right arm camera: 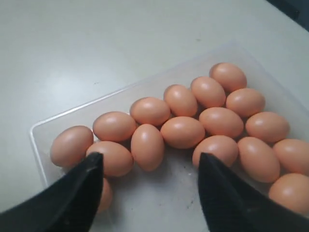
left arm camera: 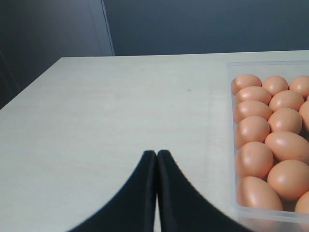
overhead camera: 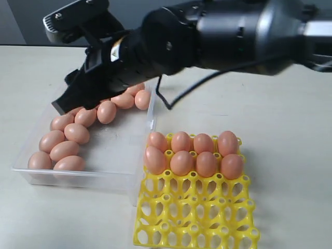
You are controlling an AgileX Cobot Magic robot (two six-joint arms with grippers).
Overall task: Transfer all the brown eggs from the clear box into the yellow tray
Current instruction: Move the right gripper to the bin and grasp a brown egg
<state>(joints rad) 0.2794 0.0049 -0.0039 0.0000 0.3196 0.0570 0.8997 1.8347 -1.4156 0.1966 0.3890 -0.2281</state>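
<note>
Several brown eggs (overhead camera: 77, 133) lie along the far and left sides of the clear box (overhead camera: 78, 179). More brown eggs (overhead camera: 181, 162) fill the two far rows of the yellow tray (overhead camera: 194, 212), which stands against the box's right side. My right gripper (overhead camera: 72, 96) has reached across and hangs open over the box's far part. In the right wrist view the right gripper (right arm camera: 150, 155) holds nothing, with an egg (right arm camera: 147, 146) lying below the gap. My left gripper (left arm camera: 157, 152) is shut and empty over bare table beside the box (left arm camera: 227, 145); the exterior view does not show it.
The right arm (overhead camera: 233, 33) spans the far table, trailing a black cable (overhead camera: 171, 101). The box floor (overhead camera: 116, 148) nearest the tray holds no eggs. The tray's near rows of cups (overhead camera: 197, 228) are unfilled. Pale tabletop (overhead camera: 290, 129) surrounds everything.
</note>
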